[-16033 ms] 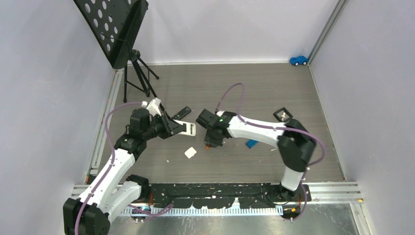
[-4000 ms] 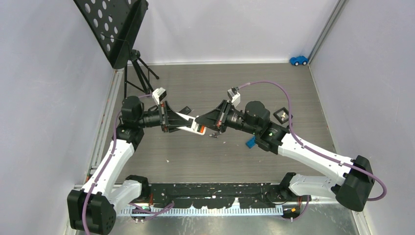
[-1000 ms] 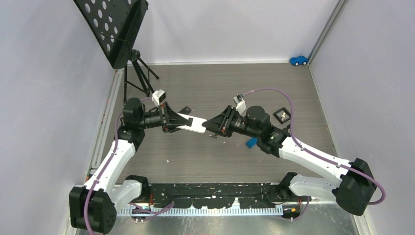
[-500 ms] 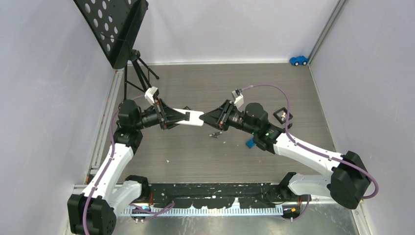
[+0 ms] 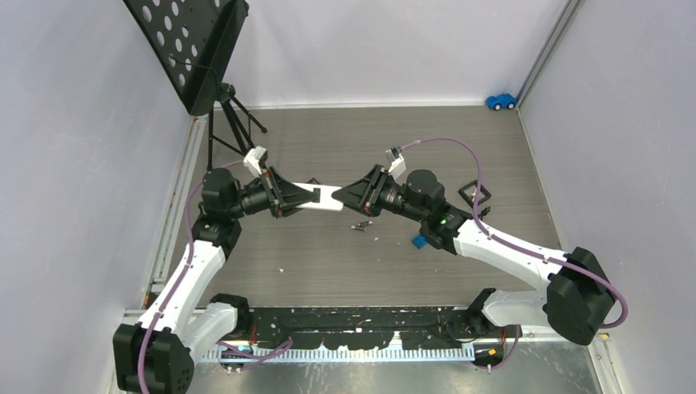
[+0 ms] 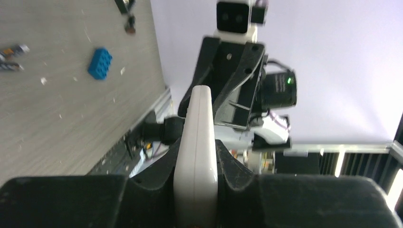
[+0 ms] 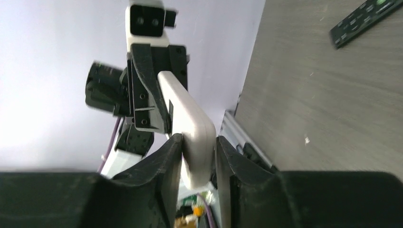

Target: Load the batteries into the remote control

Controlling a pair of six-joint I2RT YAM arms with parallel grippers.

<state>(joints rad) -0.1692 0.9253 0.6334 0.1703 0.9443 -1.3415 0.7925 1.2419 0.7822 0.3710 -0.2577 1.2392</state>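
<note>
A white remote control (image 5: 320, 197) hangs in the air between the two arms. My left gripper (image 5: 289, 199) is shut on its left part; in the left wrist view the remote control (image 6: 199, 109) stands edge-on, clamped between the fingers of that gripper (image 6: 197, 142). My right gripper (image 5: 349, 195) meets it from the right. In the right wrist view the rounded end of the remote control (image 7: 183, 102) sits inside the right gripper (image 7: 198, 137), with both fingers against it. Two small dark batteries (image 5: 359, 225) lie on the table below, also visible from the left wrist (image 6: 13, 49).
A blue block (image 5: 418, 241) lies right of the batteries. A black remote (image 5: 309, 182) lies just behind the white one. A black square frame (image 5: 474, 194) sits further right. A music stand (image 5: 197, 49) occupies the back left, a blue toy car (image 5: 501, 101) the back right corner.
My left arm has carried the white remote slightly up and toward the back, and it now lies more level. The right gripper has come up from near the table to its end.
</note>
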